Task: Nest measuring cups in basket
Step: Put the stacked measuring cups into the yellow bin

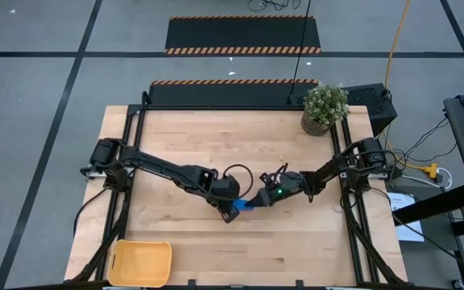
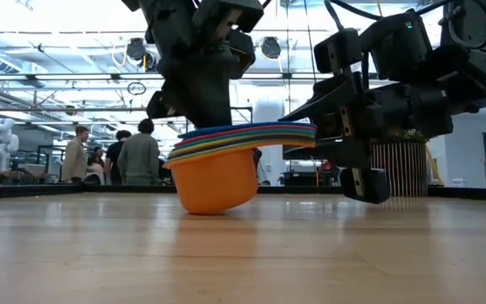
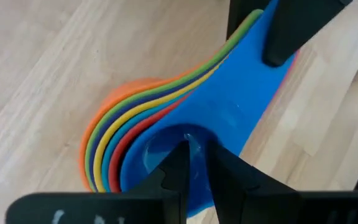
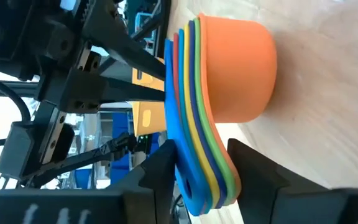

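Note:
The measuring cups [image 2: 218,173] are nested in one stack, orange outermost and blue innermost, and they sit at the table's middle between both grippers. The stack is tilted, with its handles [image 2: 298,131] pointing toward my right gripper. My left gripper [image 3: 194,171] comes down from above and is shut on the bowl end of the stack [image 1: 240,206]. My right gripper [image 4: 197,177] reaches in nearly level and is closing on the stacked handles. The yellow-orange basket [image 1: 141,263] lies at the table's near left corner, with no cups in it. My left gripper pinches the innermost blue cup's bowl [image 3: 166,140] between its two fingers. It slants down from above. The fingers hide the exact spot. The stack hangs tilted below; I cannot tell whether the orange bottom [image 2: 213,207] touches the table. My right gripper has the stacked handles near their free end [image 4: 194,196] between its two fingers, one finger [image 4: 157,168] on the blue side and one [image 4: 253,168] on the orange side. It comes nearly level from the table's right, and the fingers lie along the handles.
A potted plant [image 1: 324,109] stands at the table's far right corner. Bare wood lies between the stack and the basket. In the low view, several people stand in the room beyond the table's far edge.

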{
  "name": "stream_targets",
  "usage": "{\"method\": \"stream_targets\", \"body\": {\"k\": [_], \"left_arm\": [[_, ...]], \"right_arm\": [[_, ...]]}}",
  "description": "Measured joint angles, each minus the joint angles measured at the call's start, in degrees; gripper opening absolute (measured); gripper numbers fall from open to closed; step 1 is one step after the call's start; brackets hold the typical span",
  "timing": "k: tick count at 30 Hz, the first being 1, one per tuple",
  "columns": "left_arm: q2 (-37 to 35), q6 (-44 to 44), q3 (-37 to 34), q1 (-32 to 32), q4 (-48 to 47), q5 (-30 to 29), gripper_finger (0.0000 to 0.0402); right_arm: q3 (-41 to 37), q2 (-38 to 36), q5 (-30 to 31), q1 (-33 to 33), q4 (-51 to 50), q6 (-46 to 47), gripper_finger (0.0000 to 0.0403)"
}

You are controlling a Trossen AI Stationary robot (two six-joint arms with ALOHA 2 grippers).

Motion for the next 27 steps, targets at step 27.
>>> {"method": "stream_targets", "body": {"k": [27], "left_arm": [[-18.6,-2.3,2.8,5.8,-17.4,0.1,0.0056]], "right_arm": [[-0.2,-9.3,-6.1,0.3,-0.7,2.1,0.006]]}}
